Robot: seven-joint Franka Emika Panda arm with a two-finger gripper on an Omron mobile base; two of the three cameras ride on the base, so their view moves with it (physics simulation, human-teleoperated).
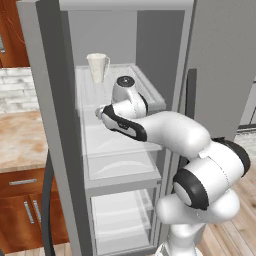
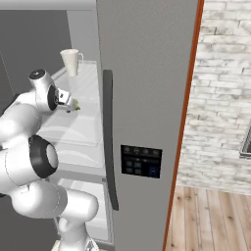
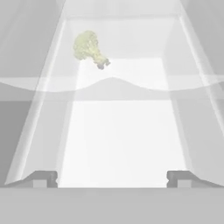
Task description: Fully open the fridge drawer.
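Hand view looks forward into a clear bin: broccoli floret (image 3: pixel 90 48) lies at the far left of its floor, and a curved ridge crosses the bin front. The two finger tips (image 3: pixel 45 178) sit far apart at the bottom edge, so the gripper (image 3: pixel 112 179) is spread wide with nothing between the tips. Can't tell from this view alone which bin it is.

Left base view shows the open fridge (image 1: pixel 50 100) compartment. A white pitcher (image 1: pixel 98 67) stands upright on the ribbed glass shelf (image 1: pixel 145 85) at the top. Below it are a shallower clear bin (image 1: pixel 117 137) and then the fridge drawer (image 1: pixel 120 167), the taller one, both with the curved ridge on the front. More clear shelves lower down. The arm reaches in at the level of the upper bin, with the wrist (image 1: pixel 125 90) just above it. The forearm covers the right part of the upper bin front; the tips are hidden here.

Right base view adds the shut fridge door (image 2: pixel 142 98) with a dark vertical handle (image 2: pixel 109 137) and control panel (image 2: pixel 141 161); the door edge blocks the right of the compartment. The pitcher (image 2: pixel 71 61) is visible, with a bit of green by the hand (image 2: pixel 62 100).

The drawer runs fridge-wide, its long axis front to back and its front facing the robot. Left of the fridge are a stone counter (image 1: pixel 20 140) and wood cabinets (image 1: pixel 22 210).
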